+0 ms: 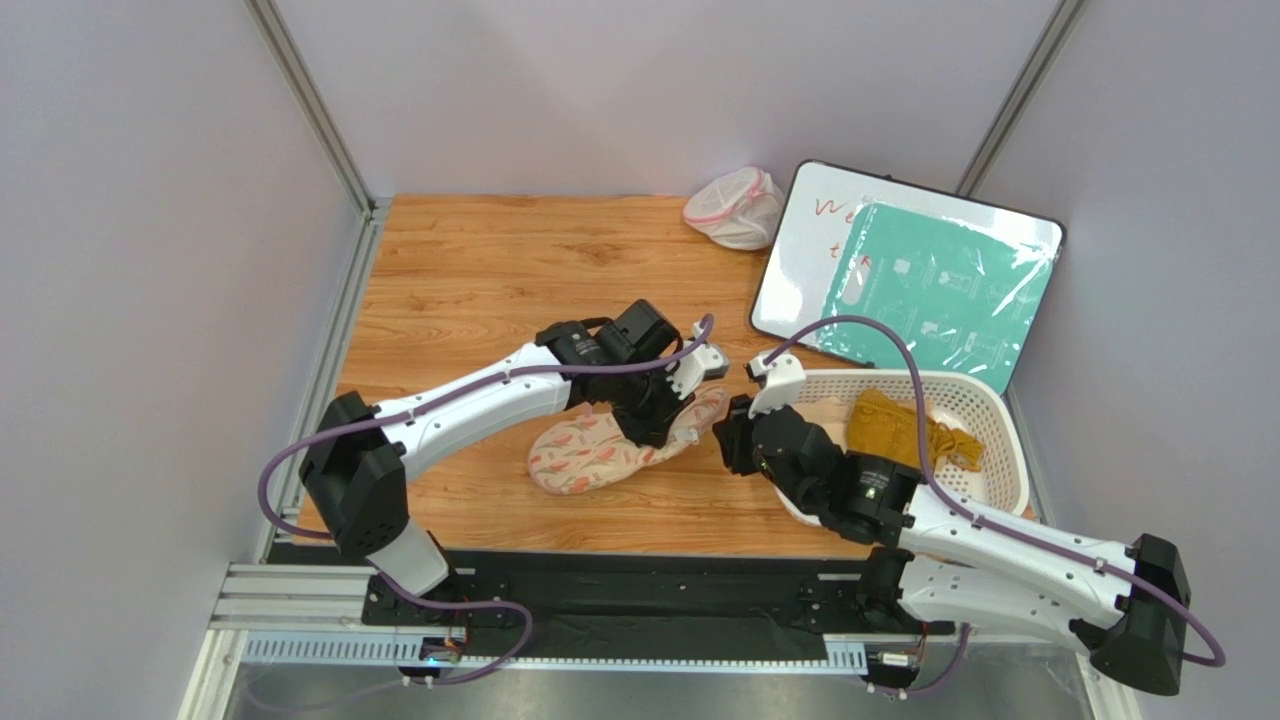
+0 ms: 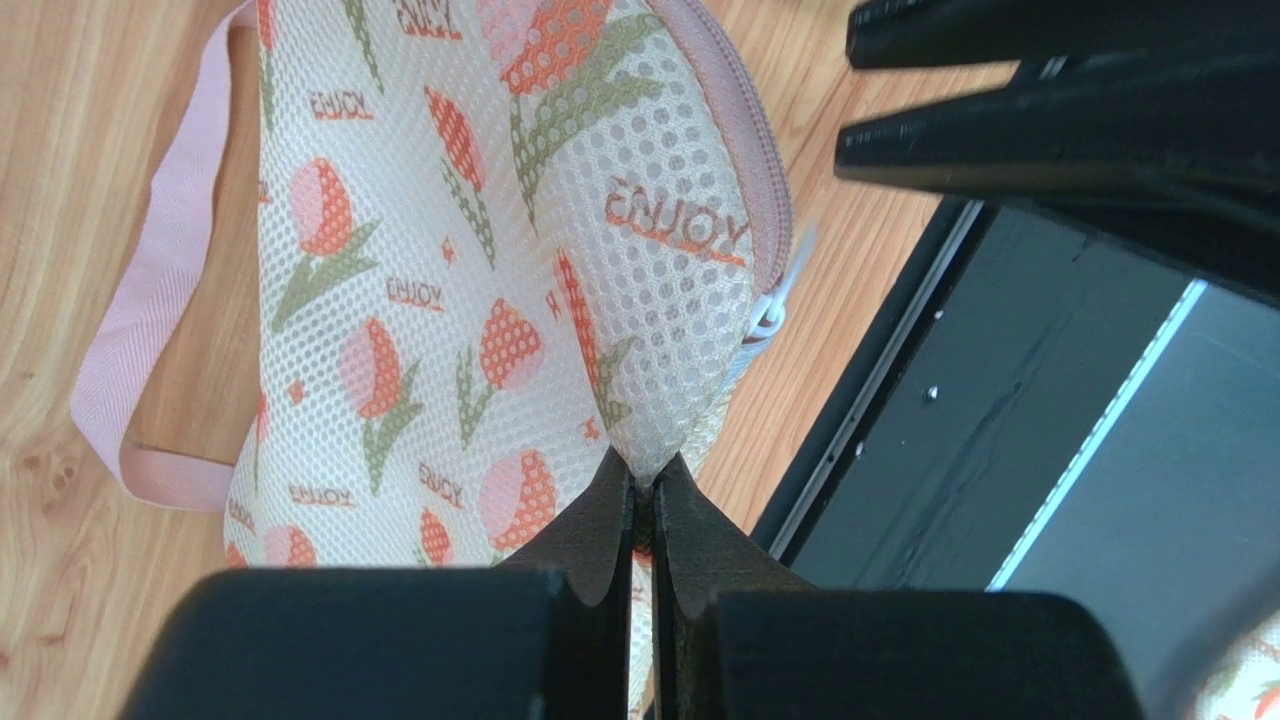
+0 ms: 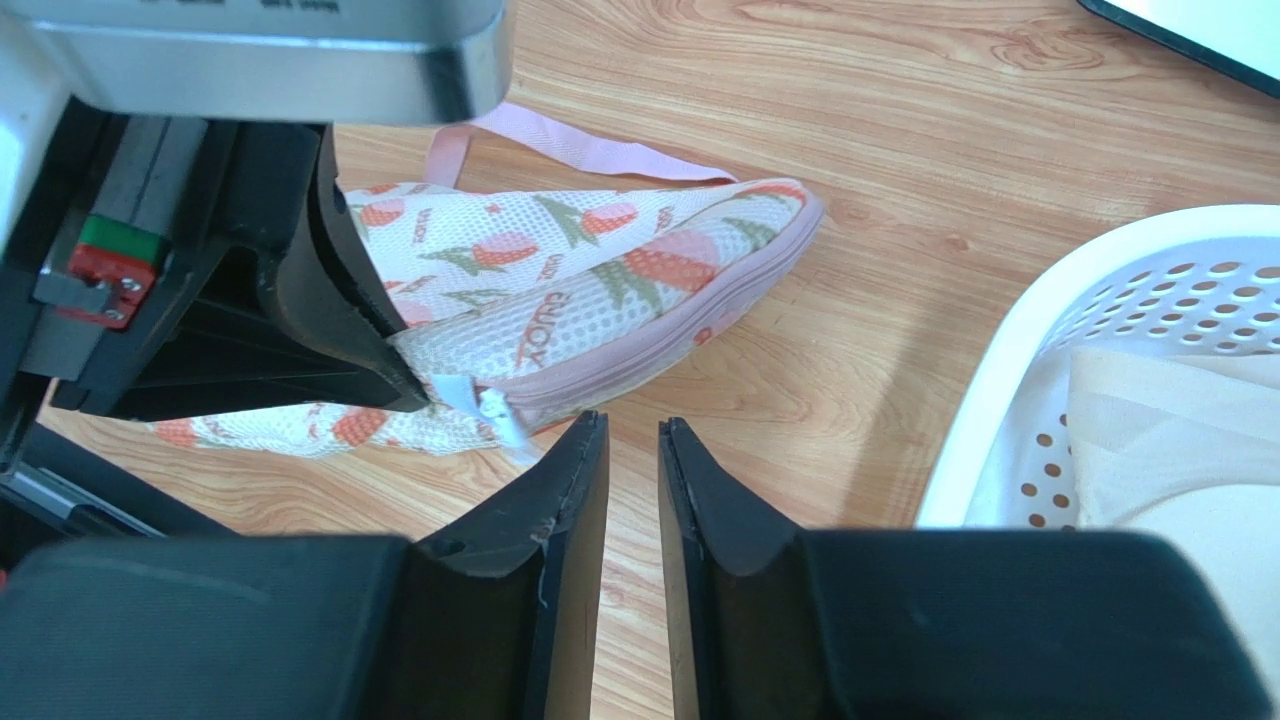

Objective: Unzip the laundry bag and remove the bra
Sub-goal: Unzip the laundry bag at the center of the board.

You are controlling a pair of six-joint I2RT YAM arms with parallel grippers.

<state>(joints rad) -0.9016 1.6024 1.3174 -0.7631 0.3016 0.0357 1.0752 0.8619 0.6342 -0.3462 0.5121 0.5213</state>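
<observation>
The laundry bag (image 1: 589, 450), cream mesh with orange tulips and pink edging, lies on the wooden table; its right end is lifted. My left gripper (image 1: 670, 411) is shut on a pinch of the bag's mesh (image 2: 649, 477) beside the pink zipper. The white zipper pull (image 2: 766, 312) hangs just right of that pinch. My right gripper (image 3: 633, 425) hovers well above the table, jaws a narrow gap apart with only wood between them; the zipper pull (image 3: 496, 413) sits just left of its left fingertip. The bra is hidden.
A white perforated basket (image 1: 1004, 420) holding mustard cloth (image 1: 909, 428) stands right of the bag, close to my right arm. A whiteboard (image 1: 804, 263) with a green sheet (image 1: 954, 285) lies behind it. A small white mesh pouch (image 1: 736, 207) sits at the back.
</observation>
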